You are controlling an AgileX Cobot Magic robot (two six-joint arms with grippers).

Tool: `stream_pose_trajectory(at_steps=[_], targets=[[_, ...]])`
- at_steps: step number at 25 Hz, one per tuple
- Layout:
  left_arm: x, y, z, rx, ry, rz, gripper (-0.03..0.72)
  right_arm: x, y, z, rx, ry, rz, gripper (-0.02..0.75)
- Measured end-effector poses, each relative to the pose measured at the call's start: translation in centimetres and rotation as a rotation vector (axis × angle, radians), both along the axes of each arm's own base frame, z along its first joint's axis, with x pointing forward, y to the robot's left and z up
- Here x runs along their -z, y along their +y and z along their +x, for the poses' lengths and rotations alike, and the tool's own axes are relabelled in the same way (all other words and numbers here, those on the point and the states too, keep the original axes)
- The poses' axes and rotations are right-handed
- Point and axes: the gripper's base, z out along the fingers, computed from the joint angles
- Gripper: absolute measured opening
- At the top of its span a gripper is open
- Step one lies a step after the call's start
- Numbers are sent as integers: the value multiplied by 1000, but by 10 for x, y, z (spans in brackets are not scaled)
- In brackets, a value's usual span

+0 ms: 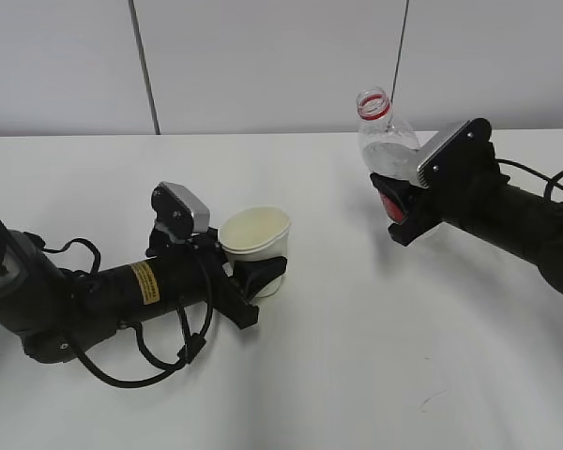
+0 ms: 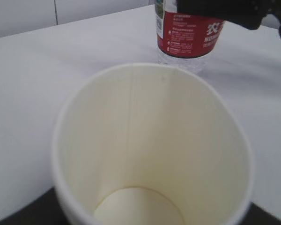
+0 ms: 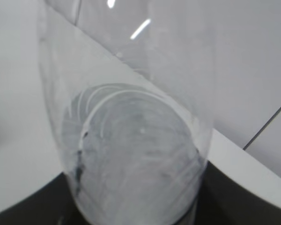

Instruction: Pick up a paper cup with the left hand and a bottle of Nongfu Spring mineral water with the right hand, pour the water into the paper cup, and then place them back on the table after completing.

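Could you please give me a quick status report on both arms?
Left gripper shut on paper cup, cup looks empty. Right gripper shut on bottle, uncapped, roughly upright. Table between them clear.

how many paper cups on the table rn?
1. The paper cup is left of centre, held in the left gripper. None is visible elsewhere; the arms could hide little.

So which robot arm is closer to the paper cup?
The left. Its pincer is clamped around the paper cup. The right pincer is off to the side holding the water bottle, apart from the cup.
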Motion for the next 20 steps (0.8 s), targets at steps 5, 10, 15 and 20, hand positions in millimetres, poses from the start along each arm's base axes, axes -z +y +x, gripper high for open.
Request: stream_pose_trajectory(at_steps=[5,10,15,20], targets=[[-8,-6,-2,13,-18,-9,364,-5,0,6,-26,-96,-142,346],[-8,-9,-4,15,-17,-10,363,-10,1,10,-51,-190,-292,344],[-8,-20,-10,41,-16,-13,361,-10,1,10,-71,-250,-408,344],[-9,-26,-13,35,-12,-20,361,-10,1,10,-84,-289,-488,343]])
